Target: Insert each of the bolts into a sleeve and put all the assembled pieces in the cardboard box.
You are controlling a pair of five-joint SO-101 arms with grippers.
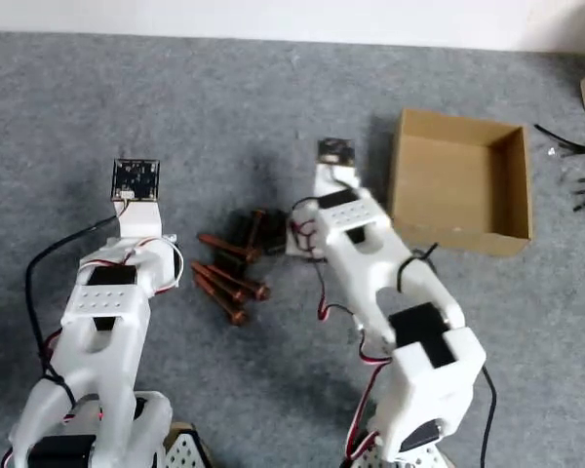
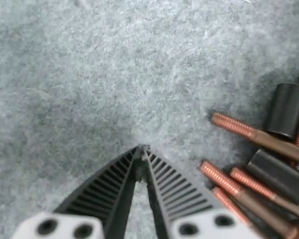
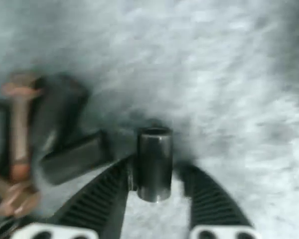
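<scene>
Several copper-coloured bolts [image 1: 229, 276] lie in a loose pile on the grey carpet between the two arms, with dark sleeves [image 1: 260, 232] at the pile's far side. In the left wrist view the bolts [image 2: 239, 186] and two sleeves [image 2: 285, 110] lie beside my left gripper [image 2: 142, 149], which is shut with nothing in it and points at bare carpet. My right gripper [image 3: 157, 167] is closing on a dark sleeve [image 3: 154, 164] that stands lengthwise between the fingers with its open end away from the wrist. More sleeves [image 3: 72, 154] and a bolt [image 3: 19, 129] lie close by.
The open cardboard box [image 1: 460, 234] stands at the right, just beyond the right arm [image 1: 370, 253]. Small black parts [image 1: 577, 180] lie at the far right edge. The left arm [image 1: 117, 292] stands left of the pile.
</scene>
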